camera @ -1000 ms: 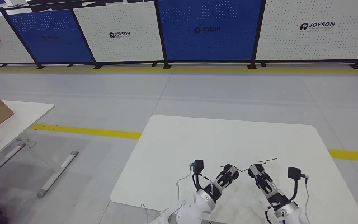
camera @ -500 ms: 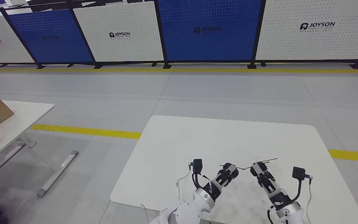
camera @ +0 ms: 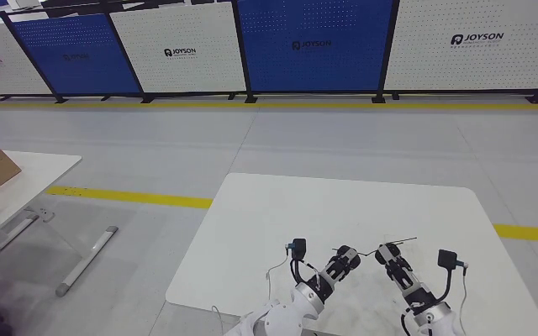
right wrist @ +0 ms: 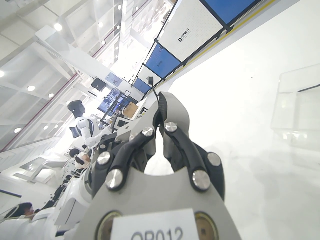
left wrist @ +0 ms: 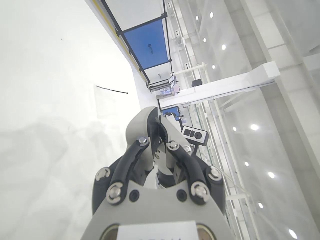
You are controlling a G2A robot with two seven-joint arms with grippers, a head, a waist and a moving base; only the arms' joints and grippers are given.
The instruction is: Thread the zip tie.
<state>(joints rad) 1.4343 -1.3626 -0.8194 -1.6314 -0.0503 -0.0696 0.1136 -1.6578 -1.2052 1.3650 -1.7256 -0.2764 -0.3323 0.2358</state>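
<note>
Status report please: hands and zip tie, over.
Left hand, right hand: each shut on thin black plastic zip tie. Head end free, not yet threaded. Spare black tie in clear plastic tray.

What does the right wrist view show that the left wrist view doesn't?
Right wrist view: the right gripper shut on the held zip tie, its square head poking out past the gripper, and the clear tray with distinct walls.
Left wrist view: the left gripper shut on a thin black strip, and the loose zip tie seen full length on the white table.
Both: the white table, the blue and white panels behind it, and at least part of the loose zip tie.
</note>
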